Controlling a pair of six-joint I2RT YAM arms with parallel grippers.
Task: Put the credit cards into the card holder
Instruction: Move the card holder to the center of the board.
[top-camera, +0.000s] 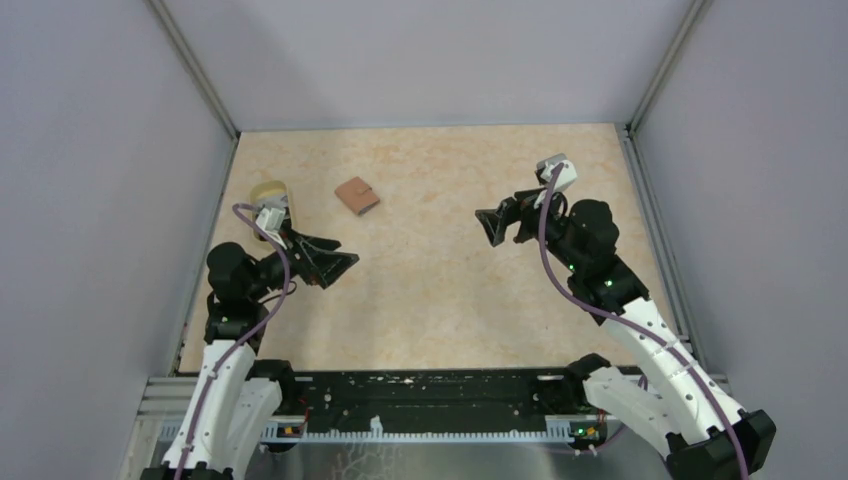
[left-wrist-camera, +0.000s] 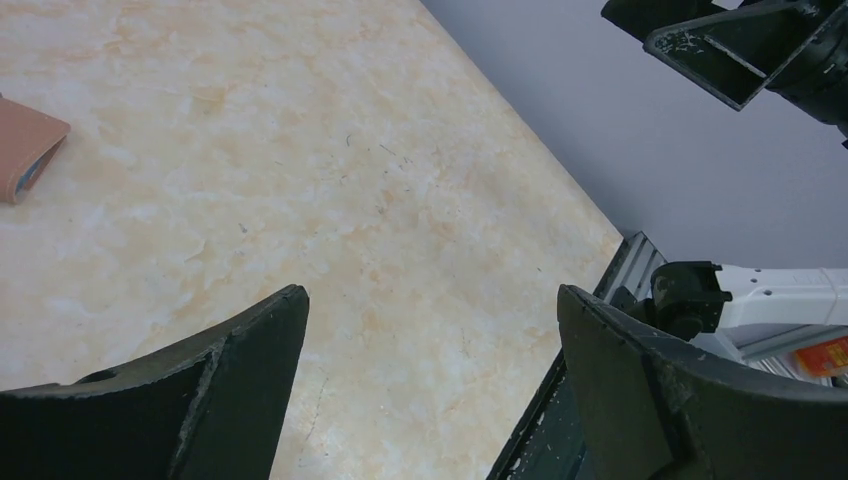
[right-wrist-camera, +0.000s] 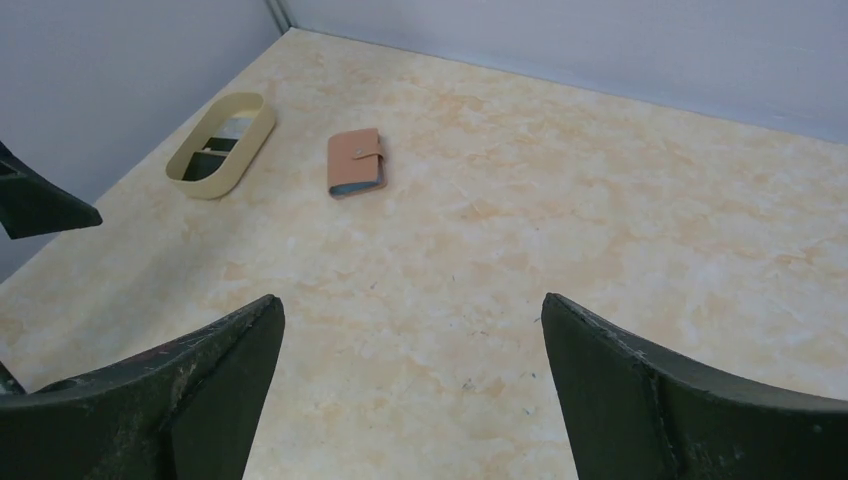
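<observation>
The card holder (top-camera: 357, 196) is a small reddish-brown wallet lying closed and flat on the beige table, left of centre toward the back. It also shows at the left wrist view's left edge as the card holder (left-wrist-camera: 25, 145), and in the right wrist view as the card holder (right-wrist-camera: 355, 162) with a snap tab. The credit cards are in the yellowish box left of the wallet. My left gripper (top-camera: 335, 262) hovers open in front of the wallet, its jaws wide and empty (left-wrist-camera: 432, 292). My right gripper (top-camera: 492, 225) stands open to the wallet's right, pointing left, with nothing between its fingers (right-wrist-camera: 411, 300).
An open yellowish oblong box sits left of the wallet near the left wall; it holds the credit cards. In the top view the box (top-camera: 270, 192) is partly covered by the left wrist. Grey walls enclose the table on three sides, and a black rail (top-camera: 430, 395) runs along the near edge.
</observation>
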